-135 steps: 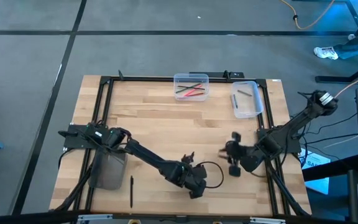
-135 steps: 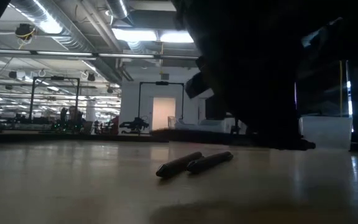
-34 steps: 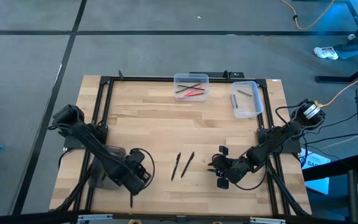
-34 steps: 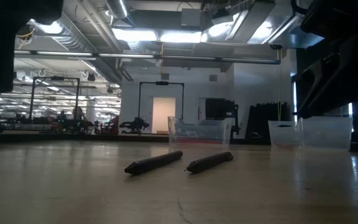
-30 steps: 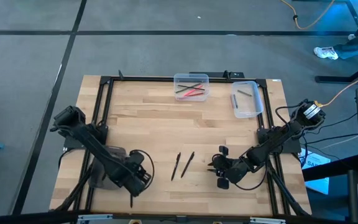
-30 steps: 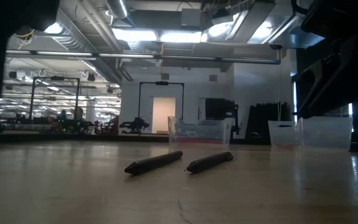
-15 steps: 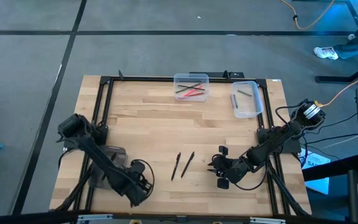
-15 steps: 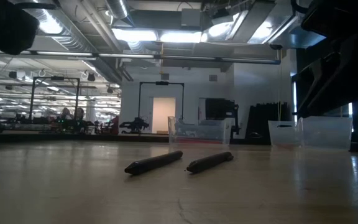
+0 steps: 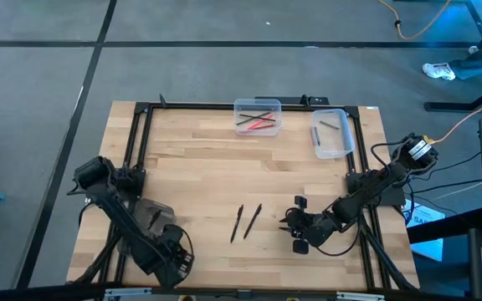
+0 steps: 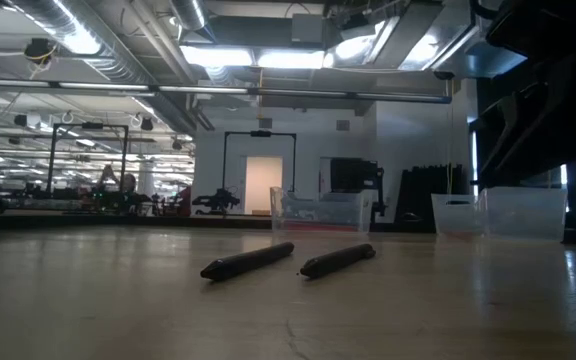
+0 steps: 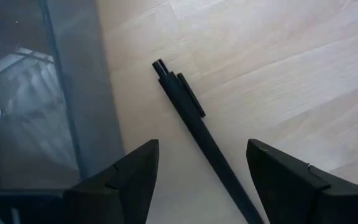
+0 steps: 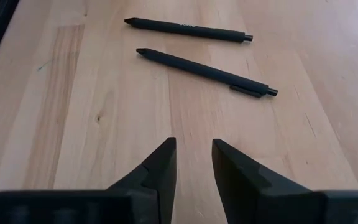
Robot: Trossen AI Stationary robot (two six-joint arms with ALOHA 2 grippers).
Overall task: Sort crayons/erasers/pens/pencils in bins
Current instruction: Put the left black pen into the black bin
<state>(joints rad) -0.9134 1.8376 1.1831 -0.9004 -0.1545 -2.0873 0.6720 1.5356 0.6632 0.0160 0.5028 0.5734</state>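
Pale butcher-block planks are forming the table [image 9: 207, 176], which is sitting inside a black frame on a grey floor, and in the low view a big lit hall with ceiling ducts is stretching away behind it. Taking the high view as a clock face, two clear bins are resting at the far edge: one at twelve o'clock [image 9: 258, 116] holding red and dark sticks, the other at about one o'clock [image 9: 330, 133] holding a short dark piece. A smoky grey bin [image 9: 146, 224] is sitting at about eight o'clock, partly under the left arm. The left gripper [image 9: 172, 261] is hovering at seven o'clock near the front edge, its fingers [image 11: 126, 180] standing wide apart over a black pen [image 11: 197, 130] that is lying on the wood just beside the grey bin's wall. Two more black pens [image 9: 246, 221] are lying side by side, apart, near the table's centre toward six o'clock. The right gripper [image 9: 298, 227] is waiting at about five o'clock, pointing at that pair, its fingers [image 12: 160, 168] standing slightly apart and holding nothing.
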